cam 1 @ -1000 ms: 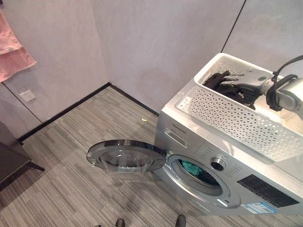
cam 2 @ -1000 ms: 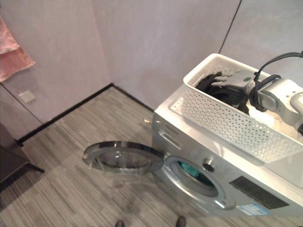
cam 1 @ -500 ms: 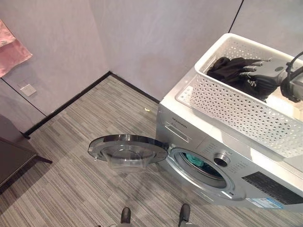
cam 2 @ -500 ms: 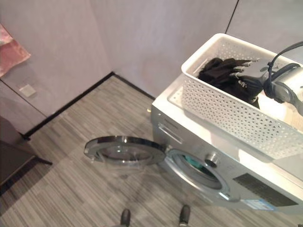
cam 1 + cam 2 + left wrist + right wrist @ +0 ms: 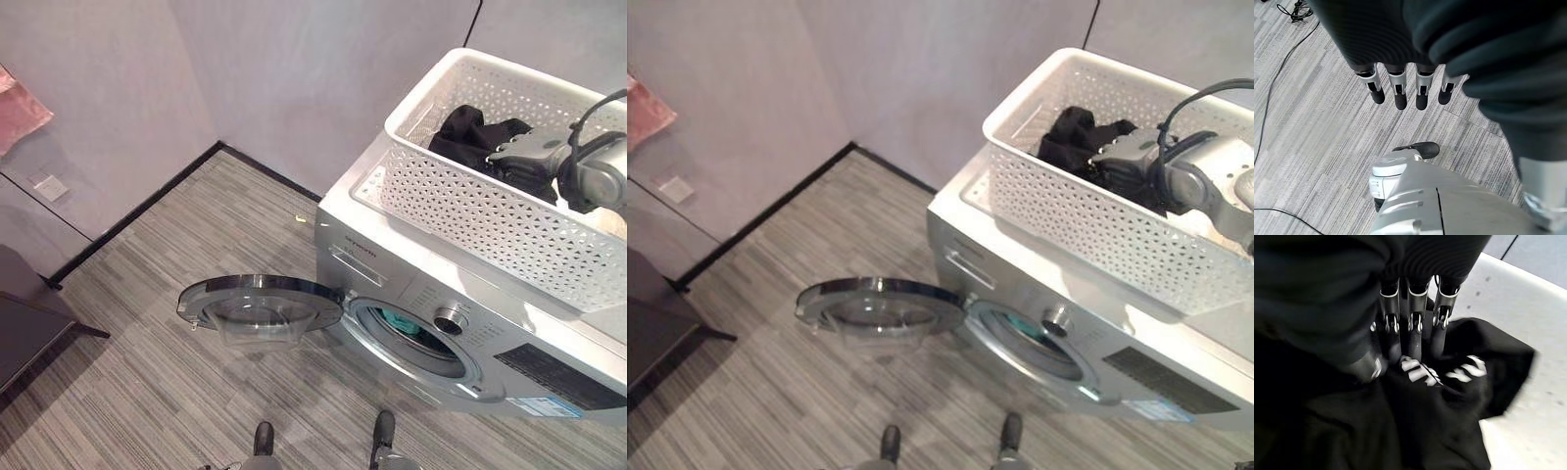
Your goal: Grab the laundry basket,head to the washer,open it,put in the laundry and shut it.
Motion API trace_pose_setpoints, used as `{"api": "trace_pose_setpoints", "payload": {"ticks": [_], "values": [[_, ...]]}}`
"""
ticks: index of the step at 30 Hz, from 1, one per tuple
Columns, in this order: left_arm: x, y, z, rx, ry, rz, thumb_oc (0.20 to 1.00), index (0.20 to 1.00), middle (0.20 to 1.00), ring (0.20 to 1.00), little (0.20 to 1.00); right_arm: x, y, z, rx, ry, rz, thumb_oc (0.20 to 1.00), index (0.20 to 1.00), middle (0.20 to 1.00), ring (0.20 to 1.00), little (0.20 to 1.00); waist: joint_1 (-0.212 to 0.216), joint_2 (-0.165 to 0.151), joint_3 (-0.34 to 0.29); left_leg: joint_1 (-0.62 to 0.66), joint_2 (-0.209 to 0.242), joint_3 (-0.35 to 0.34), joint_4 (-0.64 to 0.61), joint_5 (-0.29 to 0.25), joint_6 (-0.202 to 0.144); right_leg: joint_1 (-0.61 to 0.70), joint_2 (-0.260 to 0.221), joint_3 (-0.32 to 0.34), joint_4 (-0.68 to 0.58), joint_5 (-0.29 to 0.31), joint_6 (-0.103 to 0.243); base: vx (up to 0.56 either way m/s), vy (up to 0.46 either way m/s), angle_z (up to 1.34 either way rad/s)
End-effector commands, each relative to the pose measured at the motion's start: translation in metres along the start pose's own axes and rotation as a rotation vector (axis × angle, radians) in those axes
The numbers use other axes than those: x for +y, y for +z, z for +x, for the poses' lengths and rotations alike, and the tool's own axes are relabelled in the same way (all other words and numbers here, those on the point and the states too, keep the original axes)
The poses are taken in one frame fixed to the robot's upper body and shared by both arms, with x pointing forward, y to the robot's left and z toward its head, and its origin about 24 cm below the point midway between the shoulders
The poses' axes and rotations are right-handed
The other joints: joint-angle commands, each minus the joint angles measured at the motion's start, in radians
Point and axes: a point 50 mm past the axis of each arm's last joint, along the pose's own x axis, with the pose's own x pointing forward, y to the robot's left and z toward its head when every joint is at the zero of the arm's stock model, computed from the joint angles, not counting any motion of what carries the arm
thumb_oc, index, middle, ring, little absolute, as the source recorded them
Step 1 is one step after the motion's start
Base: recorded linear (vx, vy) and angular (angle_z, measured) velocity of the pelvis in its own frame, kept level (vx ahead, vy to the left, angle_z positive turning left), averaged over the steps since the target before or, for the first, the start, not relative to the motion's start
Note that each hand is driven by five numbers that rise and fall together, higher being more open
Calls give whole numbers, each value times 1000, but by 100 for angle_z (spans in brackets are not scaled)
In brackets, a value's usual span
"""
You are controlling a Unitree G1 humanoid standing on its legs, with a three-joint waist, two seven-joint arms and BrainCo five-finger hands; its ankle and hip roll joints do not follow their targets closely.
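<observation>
Right now the right hand [image 5: 524, 157] is reaching into the laundry basket [image 5: 470, 211] from three o'clock, and its fingers [image 5: 1413, 328] are curling down into a black garment [image 5: 468, 132], pinching a fold of it against the thumb. Seen from the wrist, the cloth [image 5: 1449, 416] is bunching up round the fingertips; it is plain black, soft and crumpled, with some white print showing on one fold just beside the fingers. The garment is lying in the far end of the basket, heaped against the wall at about eleven o'clock from the hand, with one dark peak standing above the rest.

The basket is white plastic, rectangular, with walls pierced all over by small holes, and a pale floor [image 5: 1528, 298] showing past the cloth. It is sitting on top of the washer [image 5: 392, 264], a silver front-loader whose round door [image 5: 260, 304] is standing wide open, swung out flat toward nine o'clock over the grey striped floor [image 5: 147, 323]. Something teal [image 5: 397, 321] is showing inside the drum opening.

The left hand [image 5: 1405, 83] is hanging over the floor with its fingers straight and holding nothing.

A pink cloth [image 5: 20, 108] is hanging on the wall at ten o'clock, well apart from the washer.
</observation>
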Motion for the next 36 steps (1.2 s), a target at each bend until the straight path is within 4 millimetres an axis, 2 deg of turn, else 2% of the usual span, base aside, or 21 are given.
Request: {"api": "trace_pose_setpoints", "payload": {"ticks": [1, 3, 4, 6, 7, 8, 10, 13, 16, 18, 19, 22, 23, 25, 27, 30, 31, 33, 34, 35, 36], "values": [[4, -9, -1, 37, 4, 46, 1000, 1000, 1000, 1000, 1000, -6, 2, 3, 3, -39, 50, 200, 200, 200, 200, 200, 23, -60, -25, 81, 42, 8, 5, 17, -33, 8, -57, 39, -1, 3, 52, -9, 2, 10], [4, -5, -1, 26, 9, 54, 1000, 1000, 1000, 1000, 1000, -2, -1, 2, 27, -105, 88, 200, 200, 200, 200, 200, 22, -56, -25, 79, 39, 6, 5, 11, -35, 14, -62, 30, -1, 3, 55, -33, 10, 8], [6, -2, -1, 15, 18, 68, 1000, 1000, 1000, 1000, 1000, -4, -14, -1, 128, -183, 7, 200, 200, 200, 200, 200, 27, -57, -26, 80, 34, 1, 5, -6, -28, 17, -64, 32, -1, 5, 57, -38, 20, 11], [7, 4, 0, -3, 39, 87, 1000, 1000, 1000, 1000, 1000, -5, -30, -6, 225, -291, 76, 200, 200, 200, 200, 200, 27, -46, -25, 87, 35, -1, 5, -13, -28, 30, -64, 28, -1, 7, 57, -28, 14, 7], [9, 4, 0, -3, 43, 90, 1000, 1000, 1000, 1000, 1000, -3, -30, -7, 227, -291, 80, 200, 200, 200, 200, 200, 28, -54, -27, 82, 31, -3, 5, -9, -27, 27, -68, 28, -1, 9, 58, -45, 11, 3], [7, 10, 1, -24, 49, 98, 1000, 1000, 1000, 1000, 1000, -9, -36, -11, 263, -379, 164, 200, 200, 200, 200, 200, 29, -46, -31, 78, 28, -9, 5, -9, -27, 37, -73, 17, -1, 9, 57, -33, 6, 3], [7, 14, 1, -39, 52, 122, 1000, 1000, 1000, 1000, 1000, -5, -55, -22, 364, -537, 402, 200, 200, 200, 200, 200, 34, -43, -38, 81, 28, -20, 5, -13, -28, 58, -75, -1, -1, 6, 56, -32, 8, 11], [4, 23, 1, -70, 51, 156, 1000, 1000, 1000, 1000, 1000, -14, -72, -35, 432, -753, 635, 200, 200, 200, 200, 200, 43, -47, -54, 86, 23, -33, 5, -16, -24, 78, -81, -17, -1, 6, 56, -29, 19, 30], [-1, 37, 2, -134, 35, 174, 1000, 1000, 1000, 1000, 1000, -31, -81, -45, 425, -1010, 898, 200, 200, 200, 200, 200, 52, -46, -70, 95, 19, -43, 5, -22, -18, 96, -85, -26, -1, 3, 56, -45, 30, 15], [-1, 45, 1, -175, 32, 169, 1000, 1000, 1000, 1000, 1000, -46, -79, -47, 377, -1093, 973, 200, 200, 200, 200, 200, 53, -52, -81, 93, 11, -51, 5, -16, -12, 99, -90, -30, -1, 7, 56, -64, 41, 1], [-3, 51, 0, -205, 26, 171, 1000, 1000, 1000, 1000, 1000, -48, -87, -50, 383, -1157, 1074, 200, 200, 200, 200, 200, 57, -51, -83, 101, 15, -52, 5, -22, -13, 109, -87, -34, -1, 4, 57, -72, 44, 3], [-5, 65, -3, -279, 6, 181, 1000, 1000, 1000, 1000, 1000, -62, -86, -46, 321, -1206, 1200, 200, 200, 200, 200, 200, 57, -55, -90, 99, 7, -62, 5, -16, -7, 113, -93, -39, -1, 9, 57, -52, 32, 4], [-5, 82, -9, -376, -14, 154, 1000, 1000, 1000, 1000, 1000, -74, -81, -39, 227, -1280, 1393, 200, 200, 200, 200, 200, 61, -53, -95, 111, 11, -58, 5, -23, -5, 123, -90, -38, -1, 6, 60, -77, 55, 6], [0, 88, -14, -416, -18, 142, 1000, 1000, 1000, 1000, 1000, -81, -77, -34, 182, -1240, 1418, 200, 200, 200, 200, 200, 57, -61, -102, 109, 4, -57, 5, -18, -2, 122, -96, -37, -1, 11, 60, -61, 59, 1], [-3, 101, -23, -497, -52, 154, 1000, 1000, 1000, 1000, 1000, -92, -71, -26, 111, -1249, 1544, 200, 200, 200, 200, 200, 60, -62, -108, 115, 1, -56, 5, -21, 1, 128, -100, -36, -1, 13, 61, -22, 61, -1], [4, 108, -32, -556, -79, 96, 1000, 1000, 1000, 1000, 1000, -102, -67, -20, 89, -1190, 1504, 200, 200, 200, 200, 200, 56, -64, -110, 118, -4, -56, 5, -22, 4, 133, -102, -36, -1, 15, 63, -14, 37, -1], [7, 109, -36, -577, -90, 67, 1000, 1000, 1000, 1000, 1000, -108, -64, -20, 98, -1145, 1401, 200, 200, 200, 200, 200, 53, -65, -112, 119, -6, -56, 5, -22, 6, 134, -104, -34, -1, 17, 64, -17, 47, 7], [12, 110, -42, -603, -100, 89, 1000, 1000, 1000, 1000, 1000, -115, -58, -19, 152, -976, 1038, 200, 200, 200, 200, 200, 53, -71, -111, 128, -6, -54, 5, -28, 6, 145, -103, -35, -1, 16, 66, -8, 41, 12], [11, 111, -42, -605, -102, 88, 1000, 1000, 1000, 1000, 1000, -116, -58, -20, 151, -977, 1035, 313, 313, 313, 313, 313, 52, -71, -111, 123, -10, -55, 5, -23, 7, 141, -107, -36, -1, 20, 66, -13, 25, 13], [10, 108, -42, -602, -118, 91, 1000, 1000, 1000, 1000, 1000, -103, -68, -20, 267, -861, 854, 711, 711, 711, 711, 711, 55, -81, -111, 123, -11, -61, 5, -22, 5, 146, -108, -39, -1, 21, 66, -26, 11, 9], [10, 105, -40, -586, -121, 93, 1000, 1000, 1000, 1000, 1000, -104, -69, -21, 283, -828, 781, 1000, 1000, 1000, 1000, 1000, 56, -83, -111, 118, -13, -66, 5, -20, 6, 146, -109, -42, -1, 21, 68, -15, 11, 7]]}}
